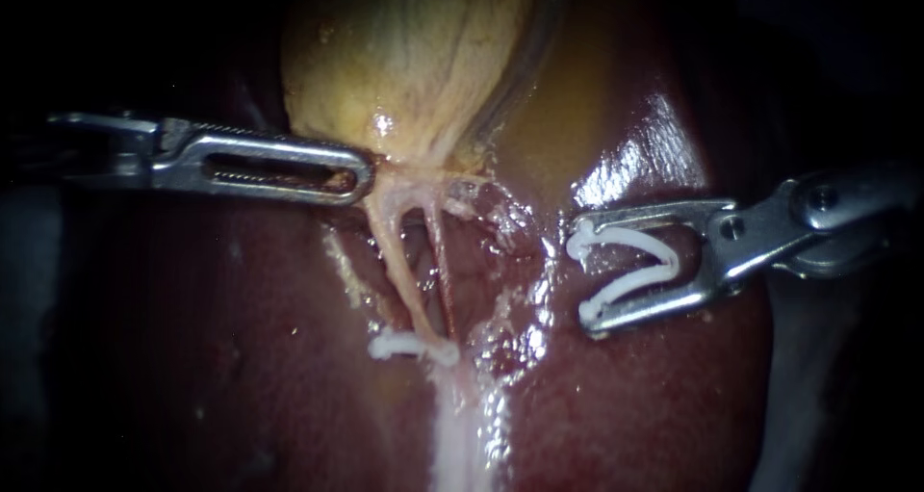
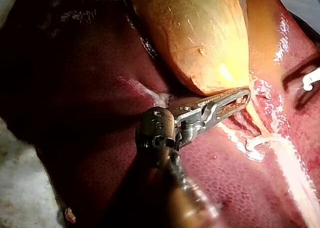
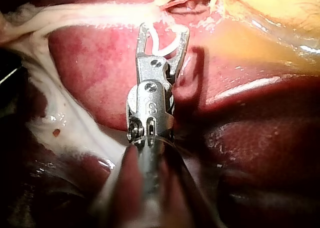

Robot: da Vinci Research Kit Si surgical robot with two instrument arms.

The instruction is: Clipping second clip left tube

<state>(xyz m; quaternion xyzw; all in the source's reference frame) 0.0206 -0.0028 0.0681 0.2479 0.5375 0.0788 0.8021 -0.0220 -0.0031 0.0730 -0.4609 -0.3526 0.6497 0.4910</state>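
**Left instrument** (image 1: 361,176): Shaft entered from the left of the endoscope view. Slotted jaws lay together, clamped on the lower end of the gallbladder where the strands gather. The left wrist view (image 2: 244,96) showed the jaw tips pressed in under that end.

**Gallbladder** (image 1: 414,59): Yellow and glistening, resting on the liver (image 1: 241,357) above the tubes.

**Left tube** (image 1: 399,261): Pale strand running down from the gripped tissue, drawn taut. A thinner reddish tube (image 1: 440,261) ran just beside it on the right.

**Placed clip** (image 1: 414,346): White and closed, lying across the lower end of the left tube. It also showed ahead of the left instrument in the left wrist view (image 2: 252,142).

**Right instrument** (image 1: 583,275): Shaft entered from the right. Jaws stood wide apart, each bearing on one arm of the loaded clip. It hung over bare liver, well apart from the left tube, with its mouth facing the tube.

**Loaded clip** (image 1: 669,261): White and V-shaped, still open, seated between the right instrument's jaws. The right wrist view (image 3: 162,52) showed it filling the jaws (image 3: 163,31).
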